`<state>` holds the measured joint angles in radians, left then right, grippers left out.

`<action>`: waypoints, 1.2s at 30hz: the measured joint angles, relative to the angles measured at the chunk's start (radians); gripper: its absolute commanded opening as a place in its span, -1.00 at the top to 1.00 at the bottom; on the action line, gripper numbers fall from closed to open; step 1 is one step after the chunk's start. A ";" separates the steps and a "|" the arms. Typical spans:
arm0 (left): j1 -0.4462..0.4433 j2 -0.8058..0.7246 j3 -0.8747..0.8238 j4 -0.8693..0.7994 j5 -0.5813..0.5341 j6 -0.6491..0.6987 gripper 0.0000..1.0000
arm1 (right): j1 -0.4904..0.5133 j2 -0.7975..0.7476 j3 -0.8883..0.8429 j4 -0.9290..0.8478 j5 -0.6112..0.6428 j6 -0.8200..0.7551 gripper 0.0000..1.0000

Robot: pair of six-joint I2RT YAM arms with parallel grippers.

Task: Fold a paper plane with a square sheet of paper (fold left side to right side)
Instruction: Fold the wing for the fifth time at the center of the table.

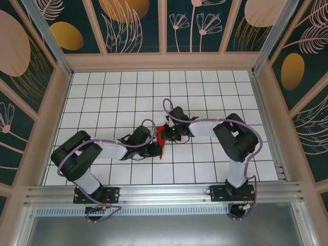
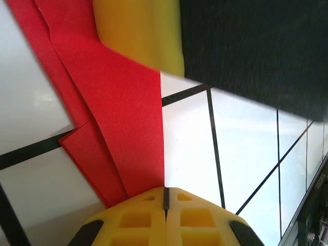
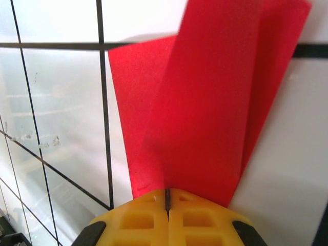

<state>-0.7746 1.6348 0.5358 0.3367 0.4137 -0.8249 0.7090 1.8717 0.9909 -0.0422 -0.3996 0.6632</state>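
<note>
The square sheet of paper (image 1: 161, 137) is bright red and folded into narrow, overlapping creased layers, near the shape of the paper plane. It sits mid-table between both grippers. My left gripper (image 1: 155, 149) is at its near end. In the left wrist view the jaws (image 2: 165, 190) are shut, with the paper's (image 2: 123, 113) straight edge running into their seam. My right gripper (image 1: 168, 132) is at the far end. Its jaws (image 3: 167, 192) are shut where a crease of the raised paper (image 3: 205, 113) meets them. One yellow finger (image 2: 138, 36) of the right gripper shows over the paper.
The white gridded table (image 1: 205, 92) is fenced by a wooden frame (image 1: 164, 61) at the back and sides. An aluminium rail (image 1: 164, 193) runs along the near edge by the arm bases. Both arms reach inward and nearly meet over the paper.
</note>
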 measured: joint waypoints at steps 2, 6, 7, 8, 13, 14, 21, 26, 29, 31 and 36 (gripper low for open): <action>0.000 0.000 0.000 0.000 0.000 0.000 1.00 | -0.018 0.010 0.013 0.000 0.005 -0.008 0.87; 0.000 0.000 0.000 0.000 0.000 0.000 1.00 | -0.057 0.032 0.043 -0.003 0.002 -0.027 0.87; 0.000 0.000 0.000 0.000 0.000 0.000 1.00 | -0.063 0.037 0.050 -0.007 -0.001 -0.032 0.87; 0.000 0.000 0.000 0.000 0.000 0.000 1.00 | -0.068 0.043 0.057 -0.011 -0.004 -0.036 0.87; 0.000 0.000 0.000 0.002 -0.006 0.000 1.00 | -0.095 0.073 0.101 -0.046 -0.045 -0.058 0.86; 0.000 0.000 0.000 0.002 -0.006 0.000 1.00 | -0.102 0.080 0.111 -0.047 -0.047 -0.061 0.86; 0.000 0.000 0.000 0.003 -0.007 0.000 1.00 | -0.179 0.142 0.202 -0.048 -0.032 -0.090 0.86; 0.000 -0.002 -0.001 0.004 -0.007 0.000 1.00 | -0.227 0.173 0.258 -0.048 0.010 -0.112 0.84; -0.001 -0.003 -0.002 0.003 -0.008 0.000 1.00 | -0.231 0.146 0.248 -0.050 0.037 -0.116 0.81; -0.001 -0.005 -0.002 0.002 -0.008 0.000 1.00 | -0.227 0.090 0.213 -0.049 0.045 -0.116 0.80; -0.004 -0.009 -0.003 -0.003 -0.013 0.000 1.00 | -0.183 -0.095 0.094 -0.036 0.039 -0.100 0.80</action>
<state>-0.7784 1.6257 0.5327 0.3332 0.4004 -0.8253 0.5259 1.7767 1.0851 -0.0780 -0.3607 0.5629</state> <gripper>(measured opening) 0.063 0.100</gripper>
